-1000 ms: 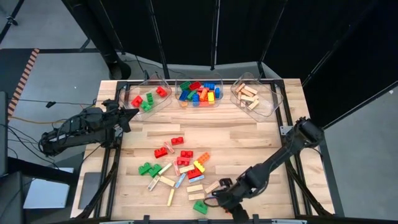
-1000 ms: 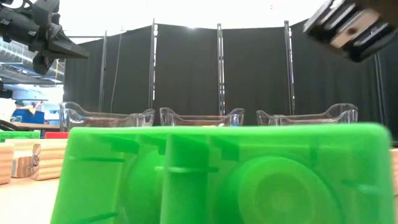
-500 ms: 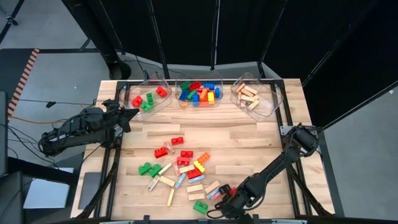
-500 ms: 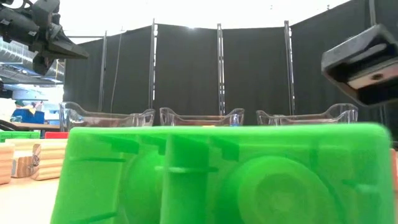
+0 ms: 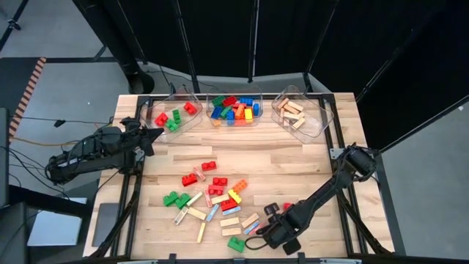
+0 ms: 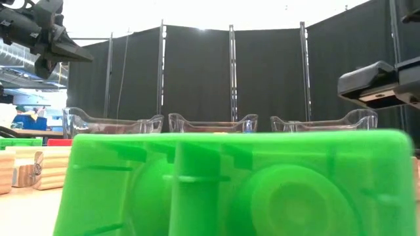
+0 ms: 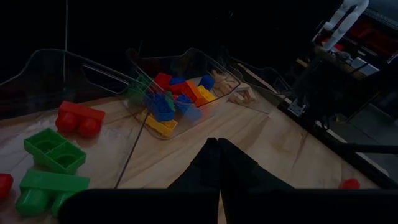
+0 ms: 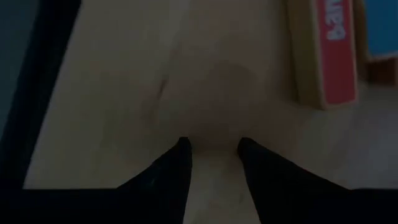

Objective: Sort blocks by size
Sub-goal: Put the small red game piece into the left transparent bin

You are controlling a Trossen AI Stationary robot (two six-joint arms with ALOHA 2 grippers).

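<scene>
The left gripper [image 5: 155, 133] hovers at the desk's [image 5: 293, 158] nine o'clock edge, fingers [image 7: 214, 163] pressed together, empty. Three bins [image 5: 178, 111] line twelve o'clock: four red and green blocks [image 5: 169, 119], a mixed heap, five wooden bars [image 5: 292, 114]. About twenty blocks [image 5: 212, 199] lie loose toward six o'clock. The right gripper [image 5: 268, 233], fingers [image 8: 174, 168] slightly spread, empty, hovers at five o'clock.

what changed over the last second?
The right gripper swung from beside the green block at the near edge up toward the table's middle, its fingers apart and holding nothing. The left gripper stayed shut beside the left bin. A loose red block by the right gripper moved.
</scene>
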